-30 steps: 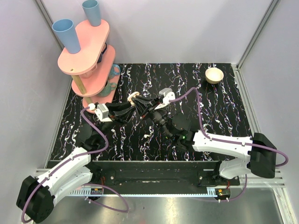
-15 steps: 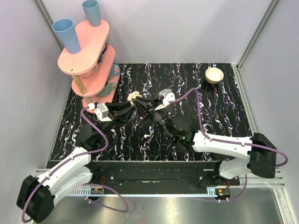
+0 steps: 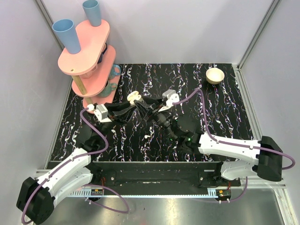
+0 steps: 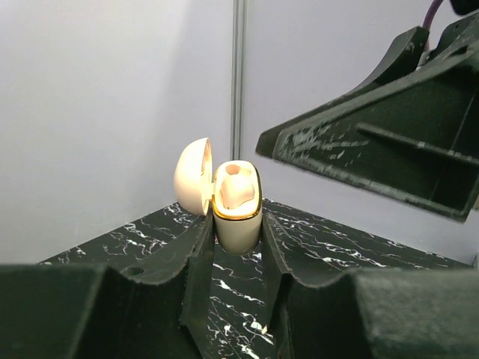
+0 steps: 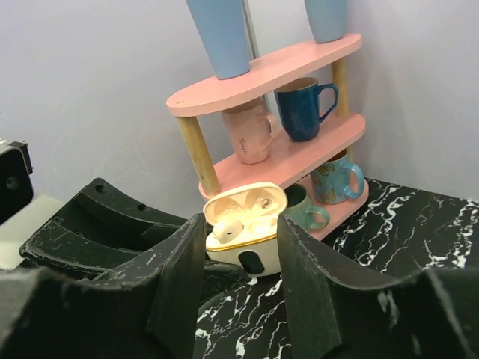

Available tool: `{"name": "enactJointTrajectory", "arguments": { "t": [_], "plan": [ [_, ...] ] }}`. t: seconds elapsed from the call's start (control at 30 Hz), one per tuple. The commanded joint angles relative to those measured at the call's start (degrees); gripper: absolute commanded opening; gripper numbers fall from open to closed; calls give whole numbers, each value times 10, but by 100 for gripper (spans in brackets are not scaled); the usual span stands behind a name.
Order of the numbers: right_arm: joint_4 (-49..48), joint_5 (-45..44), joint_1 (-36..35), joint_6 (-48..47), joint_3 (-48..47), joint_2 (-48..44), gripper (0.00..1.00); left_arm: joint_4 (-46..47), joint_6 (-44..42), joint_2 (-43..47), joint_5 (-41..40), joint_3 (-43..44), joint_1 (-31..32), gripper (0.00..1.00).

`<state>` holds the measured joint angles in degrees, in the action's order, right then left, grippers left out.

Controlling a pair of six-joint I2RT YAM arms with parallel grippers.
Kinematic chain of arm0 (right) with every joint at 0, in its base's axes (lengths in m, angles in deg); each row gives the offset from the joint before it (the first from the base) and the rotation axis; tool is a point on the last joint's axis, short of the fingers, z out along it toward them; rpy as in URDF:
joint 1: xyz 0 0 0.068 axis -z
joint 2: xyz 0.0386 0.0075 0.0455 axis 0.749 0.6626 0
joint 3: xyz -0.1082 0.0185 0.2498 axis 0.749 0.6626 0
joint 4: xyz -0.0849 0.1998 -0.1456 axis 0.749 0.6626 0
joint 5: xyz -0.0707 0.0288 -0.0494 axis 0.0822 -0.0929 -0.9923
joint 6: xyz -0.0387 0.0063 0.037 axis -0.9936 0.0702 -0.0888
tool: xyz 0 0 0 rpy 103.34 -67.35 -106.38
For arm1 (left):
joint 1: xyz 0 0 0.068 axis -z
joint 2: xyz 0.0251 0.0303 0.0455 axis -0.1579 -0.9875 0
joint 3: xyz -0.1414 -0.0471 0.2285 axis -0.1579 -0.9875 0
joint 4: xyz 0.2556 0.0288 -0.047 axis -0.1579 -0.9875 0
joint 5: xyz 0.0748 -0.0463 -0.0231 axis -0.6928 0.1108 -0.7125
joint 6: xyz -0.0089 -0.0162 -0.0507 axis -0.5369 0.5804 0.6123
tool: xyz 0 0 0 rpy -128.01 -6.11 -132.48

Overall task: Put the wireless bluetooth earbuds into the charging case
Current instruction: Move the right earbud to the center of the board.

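Observation:
The cream charging case with a gold rim is held off the table, my left gripper shut on its lower body; its lid stands open. In the right wrist view one earbud lies in the left slot of the case. My right gripper is open just in front of the case, its fingers apart and holding nothing. From above, the case sits where both grippers meet. A second tiny white earbud lies on the black table.
A pink three-shelf rack with mugs and blue cups stands at the back left, right behind the case. A small cream bowl sits at the back right. A right-arm finger hangs over the left wrist view.
My right gripper's jaws have spread apart and its arm has swung a little to the right. The left gripper still holds the case in about the same spot.

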<state>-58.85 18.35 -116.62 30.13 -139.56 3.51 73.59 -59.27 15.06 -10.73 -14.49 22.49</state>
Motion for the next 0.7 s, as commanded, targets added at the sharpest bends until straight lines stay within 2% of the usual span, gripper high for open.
{"name": "enactJointTrajectory", "arguments": {
  "t": [0.0, 0.17, 0.2, 0.27, 0.3, 0.37, 0.4, 0.43, 0.47, 0.5, 0.53, 0.6, 0.67],
  "plan": [
    [10, -32, -5, -28, -13, -69, 53, 12, -29, 27, -19, -2, 2, 0],
    [51, -74, -4, -68, -1, -120, 56, -33, -54, 55, -31, -10, 2, 0],
    [58, -122, -4, -67, 4, -137, 56, -36, -54, 60, -33, -11, 2, 0],
    [121, -180, 4, -57, 3, -148, 54, -55, -57, 79, -40, -7, 2, 0],
    [156, -244, 11, -46, 0, -155, 54, -68, -61, 86, -41, -4, 2, 0],
    [310, -280, 56, 58, -7, -162, 52, -93, -75, 109, -43, 1, 2, 0],
    [382, -257, 88, 121, -12, -171, 52, -99, -81, 116, -45, 1, 2, 0],
    [513, -228, 120, 251, -17, -176, 52, -108, -84, 123, -45, 1, 2, 0],
    [552, -189, 187, 299, -13, -177, 53, -113, -89, 133, -49, 2, 2, 0],
    [581, -112, 215, 335, -7, -175, 53, -118, -90, 138, -45, 5, 2, 0],
    [637, -82, 238, 402, 1, -170, 53, -126, -91, 141, -44, 7, 2, 0],
    [657, 9, 298, 448, 19, -145, 55, -134, -93, 149, -35, 15, 2, 0],
    [651, 57, 323, 506, 53, -115, 55, -138, -92, 154, -29, 17, 2, 0]
  ]
}}
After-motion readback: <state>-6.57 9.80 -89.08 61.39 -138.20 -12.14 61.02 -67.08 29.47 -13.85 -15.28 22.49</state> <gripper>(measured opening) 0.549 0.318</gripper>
